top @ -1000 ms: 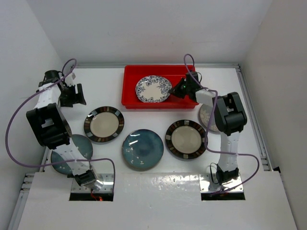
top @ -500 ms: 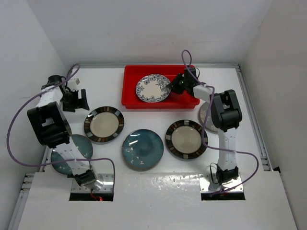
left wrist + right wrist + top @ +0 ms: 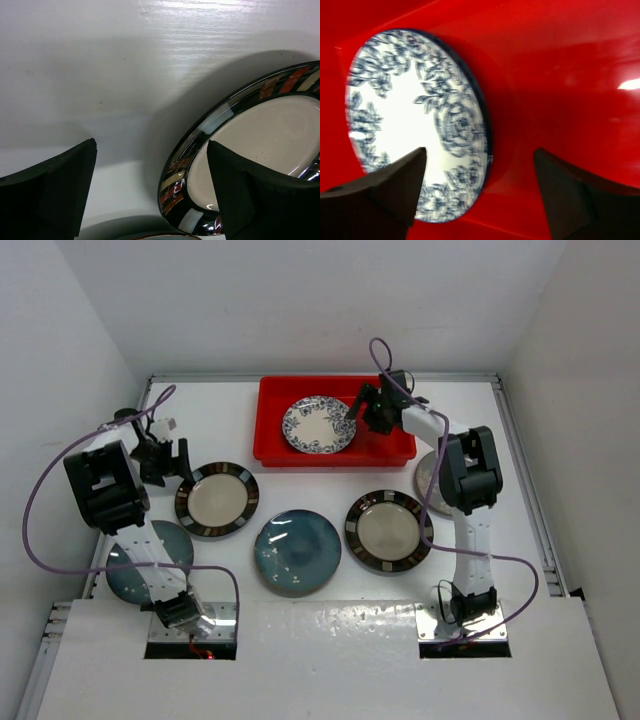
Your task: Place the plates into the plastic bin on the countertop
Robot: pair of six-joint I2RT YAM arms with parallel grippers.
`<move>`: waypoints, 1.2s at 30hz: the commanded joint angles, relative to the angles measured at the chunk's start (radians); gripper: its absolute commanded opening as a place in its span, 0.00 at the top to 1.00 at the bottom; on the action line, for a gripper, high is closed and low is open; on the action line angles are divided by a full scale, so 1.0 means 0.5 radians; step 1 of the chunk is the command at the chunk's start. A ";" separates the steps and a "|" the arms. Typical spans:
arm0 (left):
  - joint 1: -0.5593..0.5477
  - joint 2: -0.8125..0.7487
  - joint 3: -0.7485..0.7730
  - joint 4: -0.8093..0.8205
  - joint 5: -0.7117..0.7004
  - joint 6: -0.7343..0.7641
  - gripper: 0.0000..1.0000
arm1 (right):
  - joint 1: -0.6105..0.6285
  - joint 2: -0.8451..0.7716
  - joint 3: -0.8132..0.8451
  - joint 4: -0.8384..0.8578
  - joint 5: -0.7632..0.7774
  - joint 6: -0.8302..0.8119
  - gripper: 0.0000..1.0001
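Note:
The red plastic bin (image 3: 392, 445) stands at the back of the white countertop (image 3: 300, 615), with a blue floral plate (image 3: 318, 426) lying flat inside it. My right gripper (image 3: 362, 412) hovers open over that plate's right edge; in the right wrist view that edge lies between the fingers of the gripper (image 3: 480, 195). My left gripper (image 3: 171, 462) is open at the left rim of a cream banded plate (image 3: 217, 499). That rim (image 3: 197, 165) sits between the gripper's (image 3: 150, 195) fingers. A second banded plate (image 3: 388, 530) and a teal plate (image 3: 297, 552) lie in front.
Another teal plate (image 3: 150, 562) lies at the front left, partly under my left arm. A pale plate (image 3: 432, 480) shows behind my right arm's elbow. White walls close in the countertop on the left, back and right. Purple cables loop off both arms.
My right gripper has opened by the floral plate, which still lies in the bin. My left gripper has moved nearer and down to the banded plate's rim.

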 commanded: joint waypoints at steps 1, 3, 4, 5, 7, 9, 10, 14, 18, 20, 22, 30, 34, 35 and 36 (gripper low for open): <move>-0.019 0.051 0.027 0.014 0.054 0.035 0.08 | 0.024 -0.141 0.139 -0.191 0.211 -0.264 0.12; -0.019 0.079 0.027 0.014 0.054 0.035 0.11 | 0.033 -0.159 0.146 -0.216 0.211 -0.328 0.10; -0.019 0.100 0.027 -0.035 0.123 0.077 0.16 | 0.033 -0.211 0.137 -0.216 0.211 -0.320 0.10; -0.019 0.100 0.027 -0.066 0.155 0.102 0.19 | 0.027 -0.230 0.118 -0.207 0.211 -0.338 0.10; -0.019 0.100 -0.001 -0.145 0.173 0.157 0.25 | 0.036 -0.309 0.039 -0.143 0.199 -0.353 0.10; -0.019 0.079 -0.065 -0.164 0.195 0.222 0.30 | 0.039 -0.401 -0.026 -0.103 0.202 -0.375 0.10; -0.019 0.061 -0.083 -0.164 0.195 0.249 0.36 | 0.039 -0.426 -0.090 -0.075 0.211 -0.381 0.10; -0.019 0.122 -0.056 -0.222 0.280 0.274 0.50 | 0.024 -0.579 -0.192 -0.029 0.257 -0.393 0.08; -0.019 0.208 0.042 -0.345 0.428 0.317 0.62 | -0.038 -0.684 -0.286 -0.050 0.117 -0.396 0.07; -0.019 0.257 0.069 -0.369 0.465 0.357 0.77 | -0.068 -0.784 -0.335 -0.047 0.043 -0.405 0.07; -0.019 0.257 0.094 -0.394 0.495 0.357 0.96 | -0.111 -0.867 -0.434 -0.050 0.002 -0.421 0.07; -0.019 0.177 0.309 -0.471 0.593 0.332 1.00 | -0.252 -1.251 -0.820 -0.023 0.027 -0.454 0.07; 0.005 0.061 0.438 -0.557 0.594 0.351 1.00 | -0.289 -1.359 -0.928 -0.035 0.021 -0.464 0.06; 0.024 0.039 0.474 -0.593 0.594 0.351 1.00 | -0.292 -1.398 -0.955 -0.038 0.012 -0.458 0.06; 0.045 0.018 0.563 -0.612 0.636 0.327 1.00 | -0.313 -1.426 -0.980 -0.026 0.005 -0.442 0.06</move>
